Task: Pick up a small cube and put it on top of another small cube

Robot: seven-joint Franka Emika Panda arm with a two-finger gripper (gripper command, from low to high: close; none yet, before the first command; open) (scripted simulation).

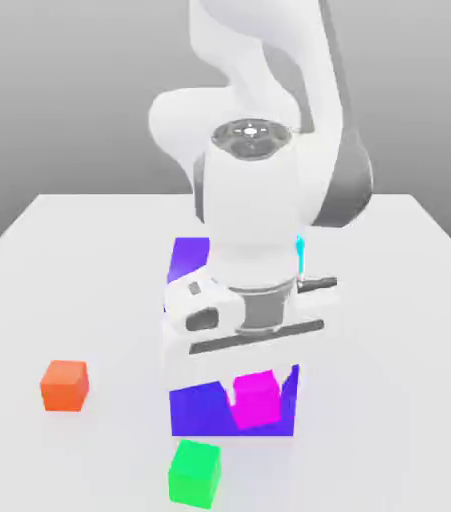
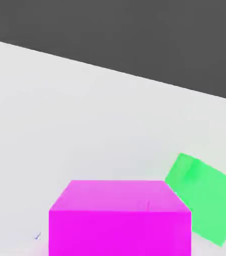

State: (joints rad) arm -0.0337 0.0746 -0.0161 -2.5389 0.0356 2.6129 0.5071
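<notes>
Taking the big blue-purple cube (image 1: 204, 408) as the landmark: nearest the exterior camera, just in front of it, sits a small plain green cube (image 1: 194, 472) on the white table (image 1: 409, 330). The small plain magenta cube (image 1: 258, 398) shows before the big cube's front face, under the white arm's hand, apparently lifted and clamped in the gripper (image 1: 256, 372), whose fingers are drawn tight; the hand hides the contact, so that grip is a fair reading rather than certain. The hand view adds what the exterior view lacks: the magenta cube (image 2: 120, 217) close up, flat, evenly coloured, sharp-edged, unmarked, the green cube (image 2: 205, 197) beyond it. To the exterior view's left of the big cube lies a small orange cube (image 1: 65, 385). Behind it a cyan sliver (image 1: 299, 250) peeks past the arm.
</notes>
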